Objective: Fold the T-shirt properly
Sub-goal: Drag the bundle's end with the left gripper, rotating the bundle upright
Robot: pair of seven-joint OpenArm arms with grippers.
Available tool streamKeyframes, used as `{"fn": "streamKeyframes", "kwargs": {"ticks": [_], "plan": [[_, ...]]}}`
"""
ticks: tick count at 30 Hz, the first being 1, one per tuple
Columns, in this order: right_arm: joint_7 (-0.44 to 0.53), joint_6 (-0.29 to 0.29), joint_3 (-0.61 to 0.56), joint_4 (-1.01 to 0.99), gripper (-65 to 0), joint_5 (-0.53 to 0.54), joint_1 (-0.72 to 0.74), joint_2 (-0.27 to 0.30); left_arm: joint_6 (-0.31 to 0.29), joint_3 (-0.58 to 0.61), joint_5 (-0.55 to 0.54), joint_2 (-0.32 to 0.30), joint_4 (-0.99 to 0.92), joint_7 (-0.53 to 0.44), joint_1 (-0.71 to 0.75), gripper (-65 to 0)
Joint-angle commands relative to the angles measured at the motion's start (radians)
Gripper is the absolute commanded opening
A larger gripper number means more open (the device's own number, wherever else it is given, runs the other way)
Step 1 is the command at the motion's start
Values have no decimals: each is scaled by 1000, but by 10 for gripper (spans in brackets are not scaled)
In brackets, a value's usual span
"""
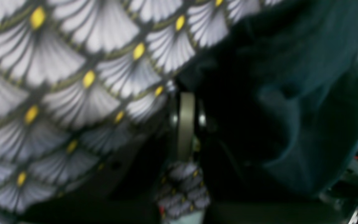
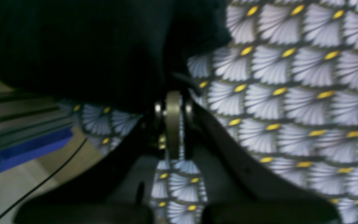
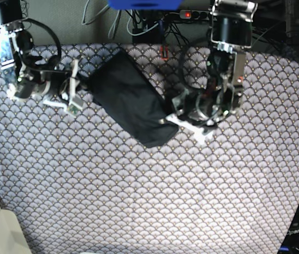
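Two hands are gripping the T-shirt (image 3: 130, 103) at opposite ends: the left hand (image 3: 169, 117) is clenching its lower right corner, the right hand (image 3: 80, 84) its upper left edge. The shirt is lying slantwise on the table (image 3: 138, 201) as a narrow dark slab (apparently already folded lengthwise). Judging by that, crosswise folding and tidying are remaining.

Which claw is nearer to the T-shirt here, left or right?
Neither clearly: both are at its edge. The left claw is shut on the T-shirt at its lower right end in the base view; the right claw is shut on its opposite, upper left end.
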Motion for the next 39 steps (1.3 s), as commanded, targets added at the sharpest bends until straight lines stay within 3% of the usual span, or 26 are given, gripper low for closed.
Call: {"fn": "streamKeyframes", "kwargs": {"ticks": [1, 8, 22, 30, 35, 39], "plan": [[14, 3, -3, 33, -650, 20, 2, 3, 2, 31, 4, 16, -11, -21, -30, -650], [13, 3, -8, 162, -650, 20, -81, 2, 2, 91, 4, 74, -86, -55, -82, -650], [11, 3, -15, 206, -650, 20, -130, -10, 2, 87, -7, 76, -60, -56, -128, -650], [17, 3, -14, 203, -650, 20, -156, 17, 2, 87, -10, 76, -58, -129, -130, -650], [21, 3, 22, 200, -650, 19, -156, 77, 2, 82, -8, 51, 42, -47, -125, -650], [13, 3, 118, 220, -650, 23, -156, 86, 2, 10, -5, 14, 187, 60, -100, -650]]}}
